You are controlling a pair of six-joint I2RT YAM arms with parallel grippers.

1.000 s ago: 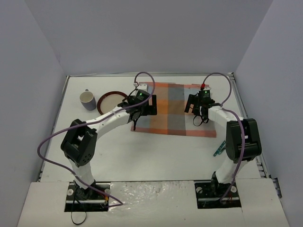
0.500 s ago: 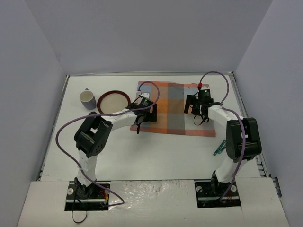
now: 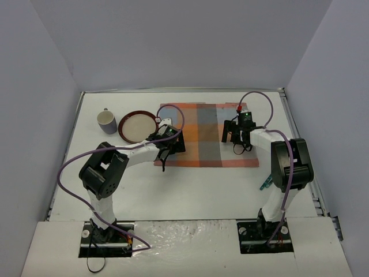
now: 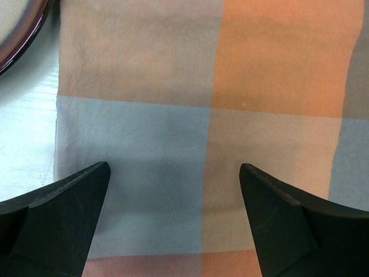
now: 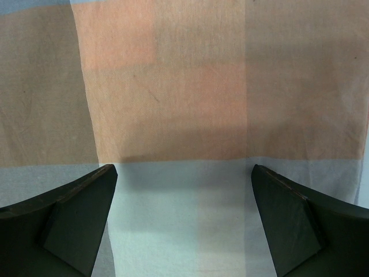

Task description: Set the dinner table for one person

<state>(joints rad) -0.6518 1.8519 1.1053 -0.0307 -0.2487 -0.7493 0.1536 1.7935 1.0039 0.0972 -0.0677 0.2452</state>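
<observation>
The white dinner table point(image 3: 190, 190) carries an orange-and-blue plaid mat point(image 3: 204, 135) lying flat at the back middle. My left gripper point(image 3: 164, 154) is open and empty, low over the mat's near left corner. In the left wrist view its fingers point(image 4: 63, 202) stand wide apart over the mat point(image 4: 202, 115). My right gripper point(image 3: 237, 144) is open and empty, low over the mat's right part. In the right wrist view the jaws are spread over the mat point(image 5: 196, 104). I cannot tell whether the fingertips touch the cloth.
A dark-rimmed plate point(image 3: 138, 126) lies just left of the mat, and its rim shows in the left wrist view point(image 4: 17, 34). A mug point(image 3: 106, 121) stands left of the plate. A teal utensil point(image 3: 266, 183) lies by the mat's near right corner.
The mat has shifted a little left and nearer and lies squarer to the table. Both grippers moved with it, the left one nearer along the mat's left edge.
</observation>
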